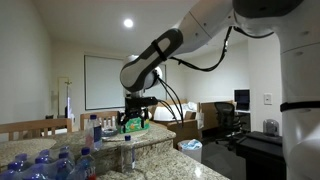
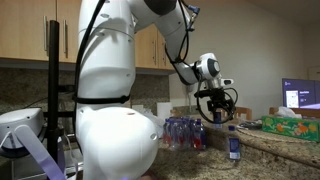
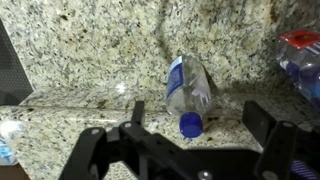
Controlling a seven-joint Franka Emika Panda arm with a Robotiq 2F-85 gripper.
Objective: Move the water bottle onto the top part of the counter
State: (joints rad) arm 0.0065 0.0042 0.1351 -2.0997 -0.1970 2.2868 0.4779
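The water bottle (image 3: 187, 85) is clear plastic with a blue cap and a blue-and-white label. In the wrist view I look down on it, its cap between my fingers and below them. It appears to stand upright on the granite beside a step in the counter. It also shows in an exterior view (image 2: 234, 143). My gripper (image 3: 200, 128) is open and empty, hanging above the bottle without touching it. It also shows in both exterior views (image 1: 135, 106) (image 2: 215, 106). The raised granite ledge (image 2: 290, 138) runs behind the bottle.
A group of several similar bottles stands on the counter (image 2: 185, 132) (image 1: 40, 165), and some show at the wrist view's right edge (image 3: 303, 60). A green tissue box (image 2: 290, 123) (image 1: 135, 125) lies on the ledge. A lone upright bottle (image 1: 96, 128) stands nearby.
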